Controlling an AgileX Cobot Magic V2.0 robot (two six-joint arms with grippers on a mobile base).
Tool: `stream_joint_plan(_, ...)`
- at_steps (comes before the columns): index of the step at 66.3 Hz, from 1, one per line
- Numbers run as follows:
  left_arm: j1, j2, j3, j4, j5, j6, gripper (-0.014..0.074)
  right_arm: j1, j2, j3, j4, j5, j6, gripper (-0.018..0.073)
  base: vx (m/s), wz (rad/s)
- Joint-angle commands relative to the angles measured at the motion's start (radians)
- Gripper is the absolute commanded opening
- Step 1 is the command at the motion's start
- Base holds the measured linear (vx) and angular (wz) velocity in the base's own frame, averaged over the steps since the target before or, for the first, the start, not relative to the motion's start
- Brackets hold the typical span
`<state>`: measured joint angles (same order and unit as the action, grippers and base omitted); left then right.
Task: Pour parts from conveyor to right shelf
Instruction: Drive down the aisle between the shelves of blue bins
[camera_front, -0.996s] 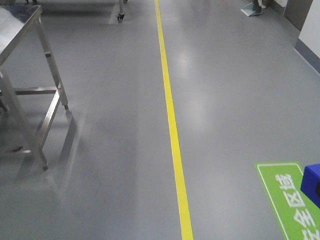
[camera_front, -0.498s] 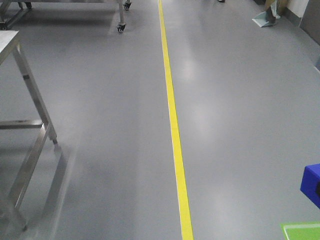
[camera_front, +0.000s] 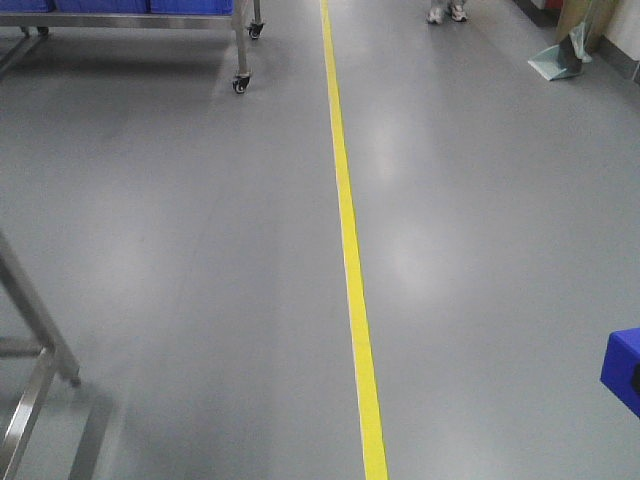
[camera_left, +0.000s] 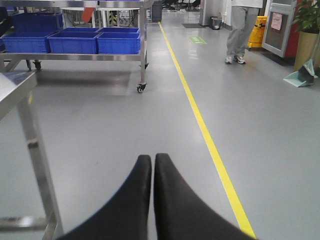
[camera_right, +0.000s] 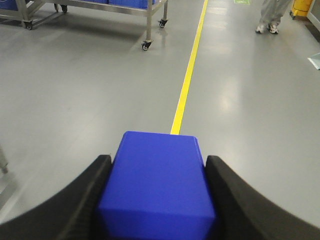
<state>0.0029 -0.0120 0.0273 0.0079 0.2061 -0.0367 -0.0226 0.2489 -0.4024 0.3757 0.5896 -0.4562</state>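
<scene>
My right gripper is shut on a bright-blue block, one of the parts, with a black finger against each side. A corner of that block shows at the right edge of the front view. Over bare floor, my left gripper is shut with nothing between its fingers. A stainless-steel shelf on castors with large blue bins stands far ahead on the left. The same shelf reaches into the front view's top left. The conveyor is out of view.
A yellow line runs down the glossy grey floor. A steel table frame stands close on the left. A person stands ahead to the right of the line. A dustpan and a potted plant are at the far right.
The view has travelled forward along the yellow line. The steel table slid off to the lower left, the green floor sign left the frame, and the shelf's blue bins and the person's feet appeared. The block keeps its place.
</scene>
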Motion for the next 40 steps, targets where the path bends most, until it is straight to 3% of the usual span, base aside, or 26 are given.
stream_joint_plan(1, -0.005, -0.011, -0.019, -0.008, -0.079, -0.008, -0.0006, -0.001, 0.010, -0.025, 0.013, -0.072, -0.006, -0.0005, 0.80, 0.00)
stream_joint_plan(40, -0.005, -0.011, -0.019, -0.008, -0.079, -0.008, -0.0006, -0.001, 0.010, -0.025, 0.013, -0.071, -0.006, -0.0005, 0.80, 0.01)
